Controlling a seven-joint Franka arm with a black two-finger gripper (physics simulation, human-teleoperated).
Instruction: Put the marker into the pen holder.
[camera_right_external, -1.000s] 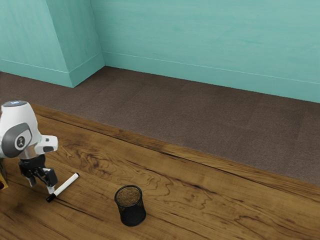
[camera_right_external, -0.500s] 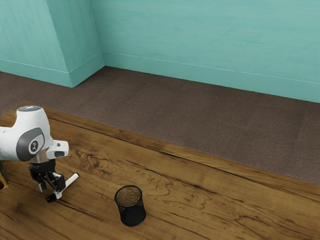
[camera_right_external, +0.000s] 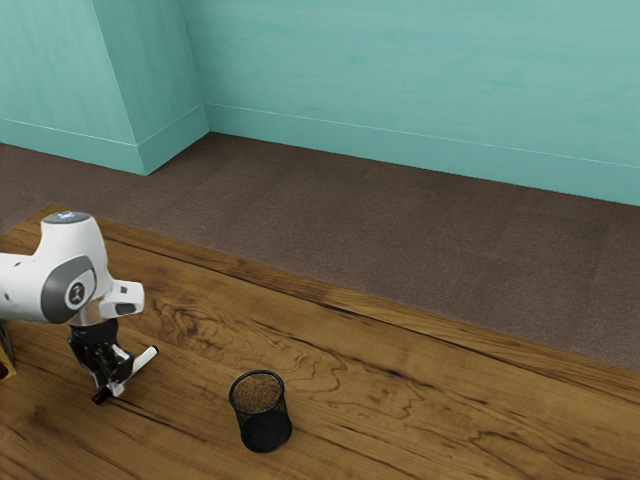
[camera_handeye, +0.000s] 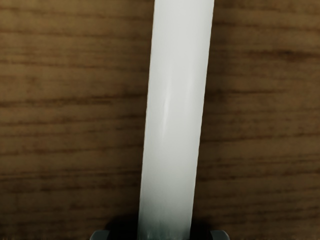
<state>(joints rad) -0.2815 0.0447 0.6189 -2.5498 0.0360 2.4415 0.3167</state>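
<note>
Low over the table, my gripper (camera_right_external: 112, 387) is shut on the white marker, its two fingers against the barrel from either side. The marker (camera_right_external: 146, 358) lies slantwise on the wood, a black end poking out past the fingers toward the exterior view's lower left. In the wrist view the marker (camera_handeye: 175, 110) runs lengthwise down to the gripper (camera_handeye: 164, 236), whose fingertips flank it. The black mesh pen holder (camera_right_external: 265, 428) stands upright, apart from the gripper on the exterior view's right.
The wooden table (camera_right_external: 400, 420) extends past the pen holder toward the exterior view's right. A yellow and red object (camera_right_external: 6, 362) is partly visible at the exterior view's left edge. Beyond the table's far edge are brown flooring and a teal wall.
My hand has moved toward the exterior view's right and down onto the marker, and the fingers have come together on it. Pen holder and marker have not visibly moved.
</note>
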